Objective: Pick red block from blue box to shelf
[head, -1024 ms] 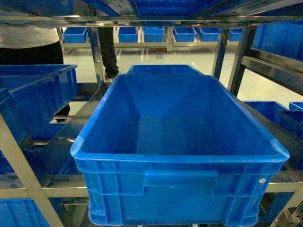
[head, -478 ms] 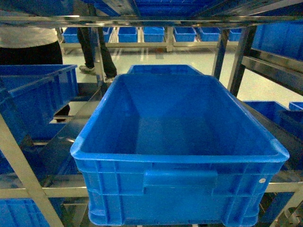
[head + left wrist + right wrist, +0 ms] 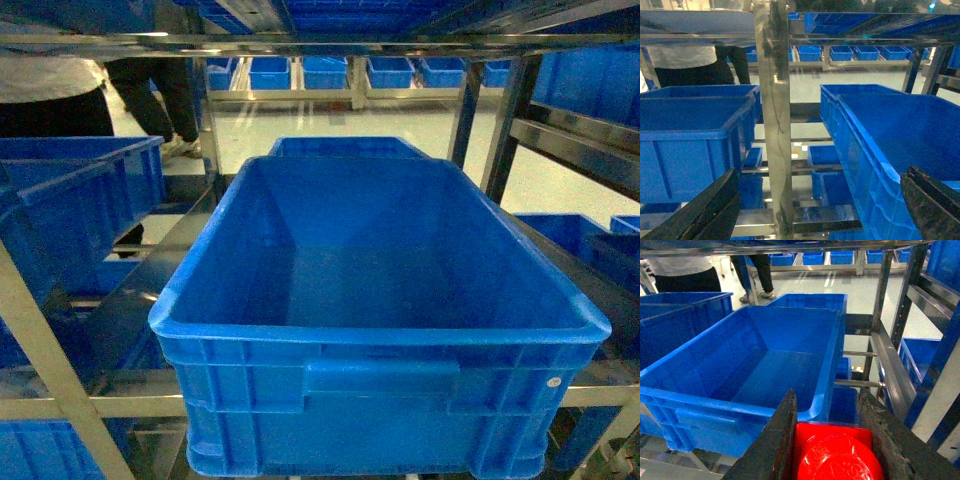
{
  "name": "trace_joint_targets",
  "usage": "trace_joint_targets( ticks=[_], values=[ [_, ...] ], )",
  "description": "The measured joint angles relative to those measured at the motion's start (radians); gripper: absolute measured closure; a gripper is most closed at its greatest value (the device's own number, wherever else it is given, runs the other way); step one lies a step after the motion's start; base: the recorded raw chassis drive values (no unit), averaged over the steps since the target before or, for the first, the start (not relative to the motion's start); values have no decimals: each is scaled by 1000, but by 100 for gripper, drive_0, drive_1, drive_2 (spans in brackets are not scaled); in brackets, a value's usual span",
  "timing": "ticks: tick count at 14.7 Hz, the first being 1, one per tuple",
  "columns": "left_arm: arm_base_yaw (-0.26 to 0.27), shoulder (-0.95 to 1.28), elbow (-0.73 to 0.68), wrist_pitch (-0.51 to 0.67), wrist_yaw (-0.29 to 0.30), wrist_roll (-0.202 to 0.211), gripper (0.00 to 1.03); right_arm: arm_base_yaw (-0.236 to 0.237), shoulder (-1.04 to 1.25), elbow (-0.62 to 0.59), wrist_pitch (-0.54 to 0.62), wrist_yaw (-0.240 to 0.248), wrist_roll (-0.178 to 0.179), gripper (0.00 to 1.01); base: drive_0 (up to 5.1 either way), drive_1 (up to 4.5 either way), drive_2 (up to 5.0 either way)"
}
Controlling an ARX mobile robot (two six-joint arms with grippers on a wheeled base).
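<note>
The shelf [image 3: 500, 130] is filled by a large blue crate [image 3: 380, 340], seen bare inside, with open floor visible beyond its far rim. The red block [image 3: 837, 455] is clamped in the right gripper [image 3: 832, 440] just before the crate's near corner, while the left gripper [image 3: 815, 205] is spread wide beside a steel upright [image 3: 775, 125].

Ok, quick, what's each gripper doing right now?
Left gripper: open, nothing between the jaws.
Right gripper: shut on the red block.
</note>
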Motion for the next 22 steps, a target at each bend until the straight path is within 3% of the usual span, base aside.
trace_joint_targets(
  ticks=[22],
  values=[
    [0,0,0,0,0,0,5,0,0,0,0,0,0,72,0,0,0]
  ],
)
